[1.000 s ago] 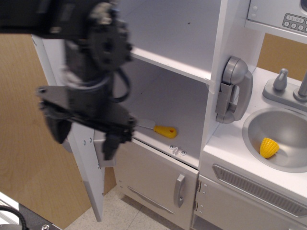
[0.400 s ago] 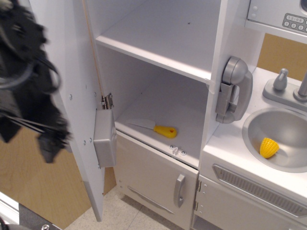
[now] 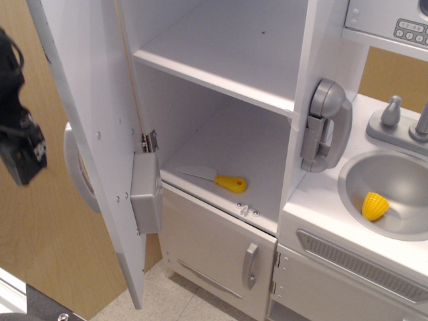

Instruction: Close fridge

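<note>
The fridge (image 3: pixel 227 87) stands wide open, its large door (image 3: pixel 93 134) swung out to the left so that its inner face looks toward the camera and its long axis runs top to bottom along the hinge at the cabinet's left edge. The gripper (image 3: pixel 21 157) sits at the far left of the frame, apparently on the door's outer side, with the door between it and the shelves. It is dark and partly cut off, so I cannot tell whether it is spread or pressed together. Closing probably calls for a push rightward against that outer face, sweeping the door toward the cabinet.
</note>
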Robot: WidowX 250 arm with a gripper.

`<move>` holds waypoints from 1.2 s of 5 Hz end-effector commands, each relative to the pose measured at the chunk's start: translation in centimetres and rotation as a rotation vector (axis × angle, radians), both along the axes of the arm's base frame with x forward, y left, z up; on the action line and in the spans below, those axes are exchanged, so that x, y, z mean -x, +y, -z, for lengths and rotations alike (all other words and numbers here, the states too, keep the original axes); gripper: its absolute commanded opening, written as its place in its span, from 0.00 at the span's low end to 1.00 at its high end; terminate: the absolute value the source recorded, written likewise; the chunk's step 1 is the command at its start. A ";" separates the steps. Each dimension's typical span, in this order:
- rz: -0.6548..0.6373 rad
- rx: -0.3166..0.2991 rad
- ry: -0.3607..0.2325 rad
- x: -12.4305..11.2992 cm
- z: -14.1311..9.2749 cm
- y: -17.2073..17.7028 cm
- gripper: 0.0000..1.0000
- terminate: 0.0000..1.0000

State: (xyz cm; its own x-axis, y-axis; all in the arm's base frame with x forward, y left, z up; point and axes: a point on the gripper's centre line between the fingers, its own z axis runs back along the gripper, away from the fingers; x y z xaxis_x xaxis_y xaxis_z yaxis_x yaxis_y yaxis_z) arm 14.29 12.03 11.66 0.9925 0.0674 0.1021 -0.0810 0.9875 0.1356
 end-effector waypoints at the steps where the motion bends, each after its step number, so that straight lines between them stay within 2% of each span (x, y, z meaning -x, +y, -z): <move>1: -0.104 -0.025 0.021 -4.4 -1.3 1.7 1.00 0.00; 2: -0.116 -0.052 0.016 -5.6 -0.3 0.5 1.00 0.00; 3: -0.109 -0.035 0.023 -6.8 -0.4 -1.6 1.00 0.00; 4: -0.138 -0.002 -0.017 -9.3 -0.3 -4.2 1.00 0.00; 5: -0.184 -0.005 -0.051 -12.1 0.2 -5.6 1.00 0.00; 6: -0.195 0.032 -0.081 -13.8 -0.2 -6.5 1.00 0.00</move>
